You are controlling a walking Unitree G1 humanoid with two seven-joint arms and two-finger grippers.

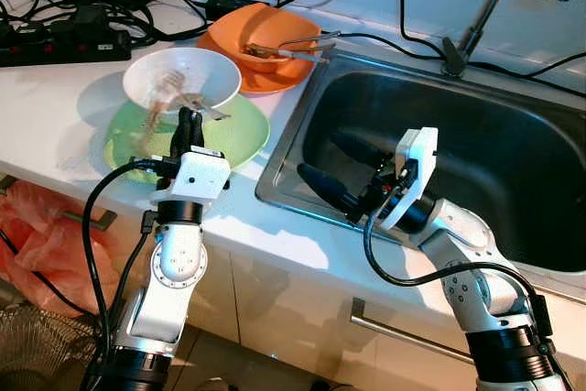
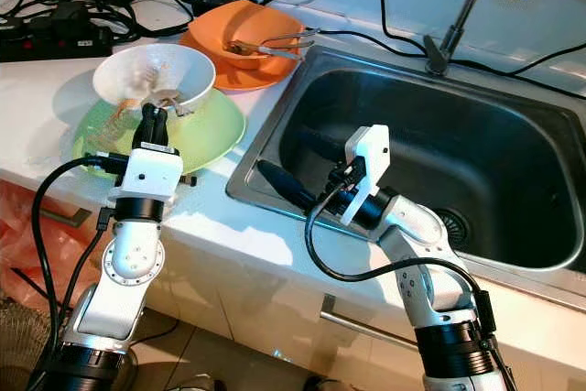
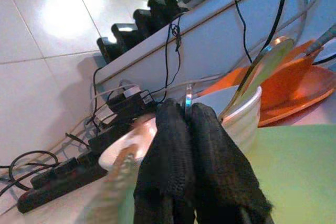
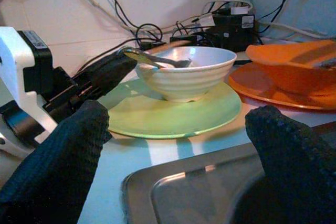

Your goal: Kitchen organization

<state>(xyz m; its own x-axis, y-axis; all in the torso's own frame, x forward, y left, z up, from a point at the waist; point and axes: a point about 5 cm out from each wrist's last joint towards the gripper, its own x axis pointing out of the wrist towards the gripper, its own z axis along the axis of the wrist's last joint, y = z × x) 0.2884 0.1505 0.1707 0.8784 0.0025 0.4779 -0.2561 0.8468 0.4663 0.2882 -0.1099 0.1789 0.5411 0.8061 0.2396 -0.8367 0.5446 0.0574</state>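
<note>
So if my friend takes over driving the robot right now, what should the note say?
Left gripper: shut on a spoon handle at the white bowl.
Right gripper: open, holding nothing, at the sink's left rim.
White bowl sits on the green plate. Orange bowl, with utensils in it, sits on an orange plate behind.
Done: spoon gripped.
Left: probably lift the spoon out, then sort the dishes.

White ribbed bowl sits upright on the green plate, left of the sink. A metal spoon rests across its near rim. Behind the bowl, an orange bowl on an orange plate holds utensils.
</note>
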